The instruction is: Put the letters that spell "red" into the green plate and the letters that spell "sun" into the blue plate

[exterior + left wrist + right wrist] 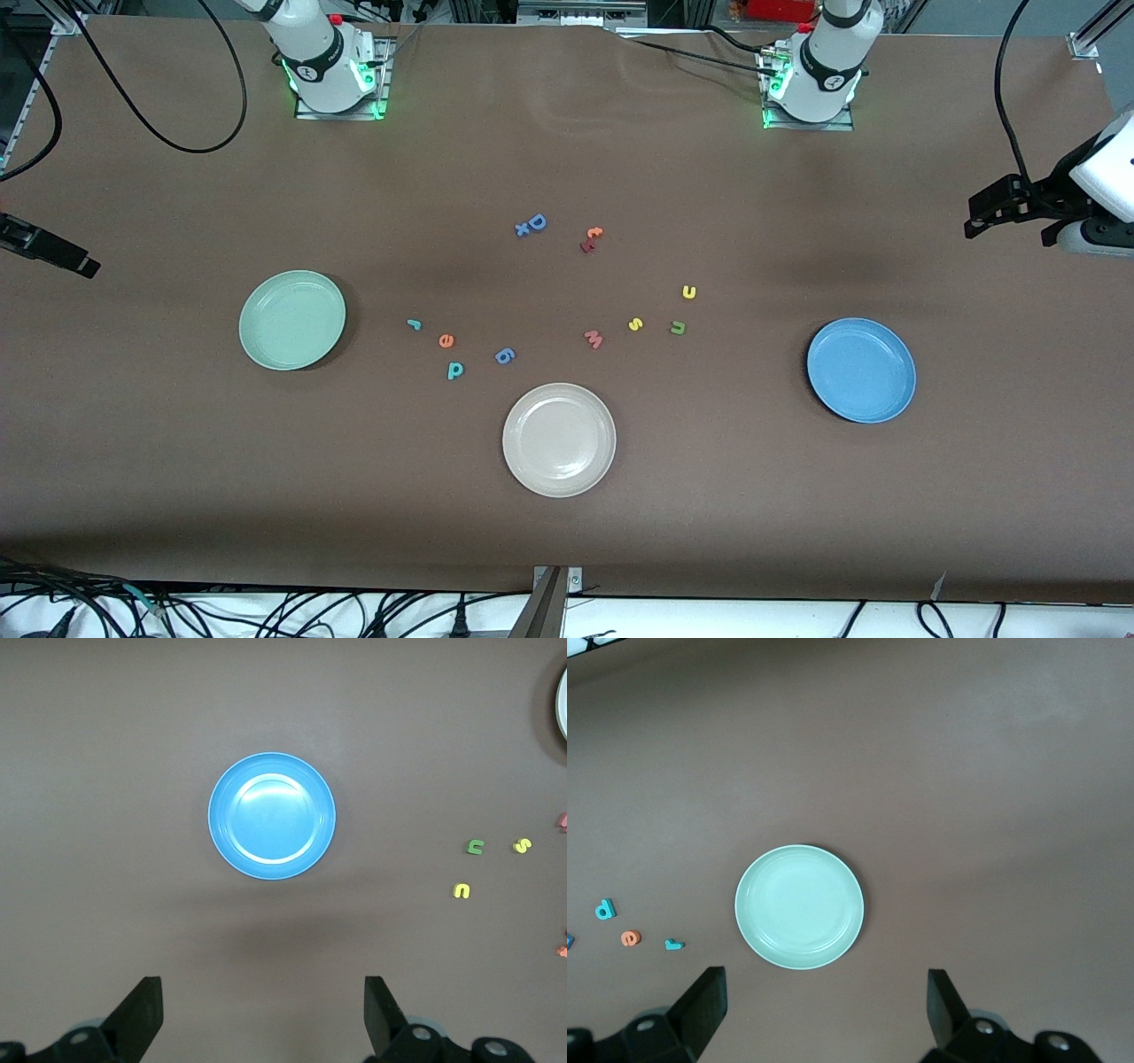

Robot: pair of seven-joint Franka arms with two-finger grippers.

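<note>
The green plate [292,319] [799,906] lies bare toward the right arm's end of the table. Beside it sit a teal r [413,324] [673,944], an orange e [446,340] [629,938] and a teal d [454,370] [604,910]. The blue plate [861,369] [272,815] lies bare toward the left arm's end. A yellow s [635,324] [523,846], a dark green n [678,328] [476,847] and a yellow u [689,291] [461,891] lie beside it. My left gripper [263,1010] hangs open and holds nothing, high over the table by the blue plate. My right gripper [827,1001] hangs open and holds nothing by the green plate.
A beige plate [559,439] lies mid-table, nearest the front camera. Loose letters lie around: a blue 6-like one [505,355], a pink w [594,338], a blue D [534,223] and an orange-and-red pair [591,239]. Both arm bases [332,66] [811,75] stand along the table's edge.
</note>
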